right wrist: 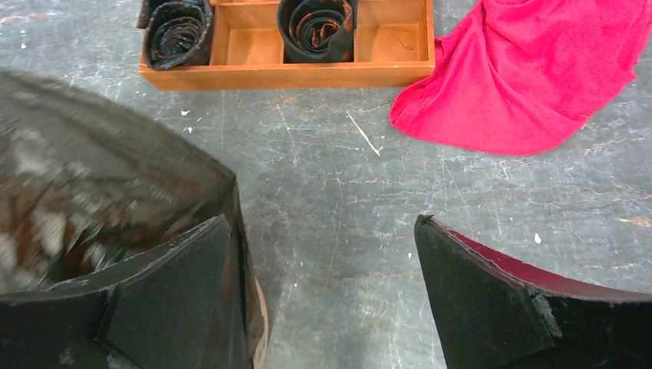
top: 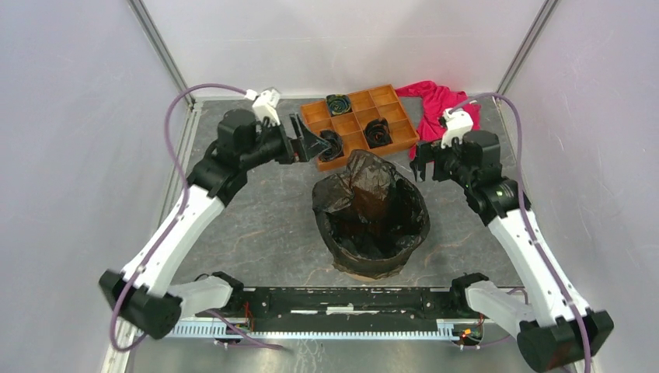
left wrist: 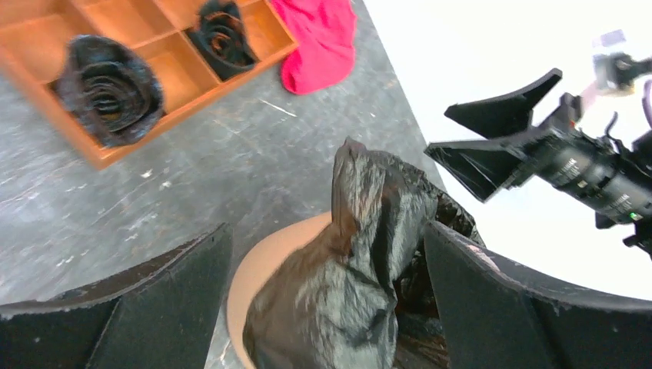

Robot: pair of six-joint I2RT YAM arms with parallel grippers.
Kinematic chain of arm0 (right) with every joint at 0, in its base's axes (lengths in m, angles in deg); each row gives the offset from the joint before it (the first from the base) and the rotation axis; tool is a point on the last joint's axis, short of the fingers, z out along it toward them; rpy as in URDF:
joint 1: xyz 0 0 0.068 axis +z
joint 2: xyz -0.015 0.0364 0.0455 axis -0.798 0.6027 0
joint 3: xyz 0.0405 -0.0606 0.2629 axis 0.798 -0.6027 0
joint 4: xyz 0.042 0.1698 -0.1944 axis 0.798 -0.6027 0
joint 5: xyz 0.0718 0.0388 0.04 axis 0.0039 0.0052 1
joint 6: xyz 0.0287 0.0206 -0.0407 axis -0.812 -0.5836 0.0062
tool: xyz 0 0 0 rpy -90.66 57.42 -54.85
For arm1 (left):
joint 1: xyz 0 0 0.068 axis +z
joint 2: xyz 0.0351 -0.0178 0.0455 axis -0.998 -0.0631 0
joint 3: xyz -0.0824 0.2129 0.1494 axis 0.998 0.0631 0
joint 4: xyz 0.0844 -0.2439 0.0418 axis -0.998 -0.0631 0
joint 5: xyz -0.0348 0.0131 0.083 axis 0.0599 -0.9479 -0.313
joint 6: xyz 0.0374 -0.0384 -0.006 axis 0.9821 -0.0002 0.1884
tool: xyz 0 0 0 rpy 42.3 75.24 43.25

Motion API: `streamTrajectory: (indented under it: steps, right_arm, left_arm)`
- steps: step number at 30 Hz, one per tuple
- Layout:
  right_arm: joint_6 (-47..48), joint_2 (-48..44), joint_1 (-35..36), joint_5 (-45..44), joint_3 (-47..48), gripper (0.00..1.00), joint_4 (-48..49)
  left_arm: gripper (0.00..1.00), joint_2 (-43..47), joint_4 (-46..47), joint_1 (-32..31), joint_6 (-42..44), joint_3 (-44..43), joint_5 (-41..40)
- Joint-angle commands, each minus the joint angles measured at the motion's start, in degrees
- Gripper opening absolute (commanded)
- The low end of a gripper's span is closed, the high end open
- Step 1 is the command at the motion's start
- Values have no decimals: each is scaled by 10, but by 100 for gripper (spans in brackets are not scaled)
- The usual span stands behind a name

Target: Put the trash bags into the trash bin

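**Bag draped in the bin, both my grippers open beside it**

My left gripper [top: 311, 138] hangs over the near left corner of the orange compartment tray [top: 386, 95]. Its fingers stand wide apart with nothing clamped between them. Right next to it a coiled black roll [top: 330, 145] sits in a near compartment. A second roll [top: 339, 103] is in a far compartment and a third [top: 378, 132] is in a near one further right.

In front of the tray, at the middle of the grey table [top: 264, 217], stands the trash bin [left wrist: 269, 261]. The black trash bag [top: 373, 203] lies inside it and is spread over most of its rim. One crinkled peak rises at the far side. From my left wrist a patch of light-orange wall shows bare below the film.

My right gripper [top: 423, 167] is just beside the bag's far right edge, fingers spread wide and gripping nothing. Its left finger is very near the film; I cannot tell whether they touch. Behind that gripper the red cloth [top: 435, 105] lies crumpled against the tray's right end.
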Motion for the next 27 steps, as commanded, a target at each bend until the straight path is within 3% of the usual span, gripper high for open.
streamTrajectory:
  steps: [1, 5, 10, 14, 19, 27]
  right_arm:
    - [18, -63, 0, 49, 30, 98, -71]
    - [7, -103, 0, 124, 25, 98, -116]
    - [17, -115, 1, 212, 16, 98, -187]
    - [24, -126, 1, 239, -6, 84, -190]
    - [42, -110, 1, 232, -24, 54, -189]
    - [70, -92, 2, 221, -20, 27, -152]
  left_arm:
    - [100, -104, 136, 40, -21, -5, 275]
    - [100, -160, 262, 39, -103, 23, 358]
    - [95, -180, 322, 32, -134, 58, 365]
    - [73, -199, 328, 19, -147, 71, 356]
    - [49, -212, 307, 17, -140, 77, 329]
    - [11, -225, 279, 27, -130, 82, 299]
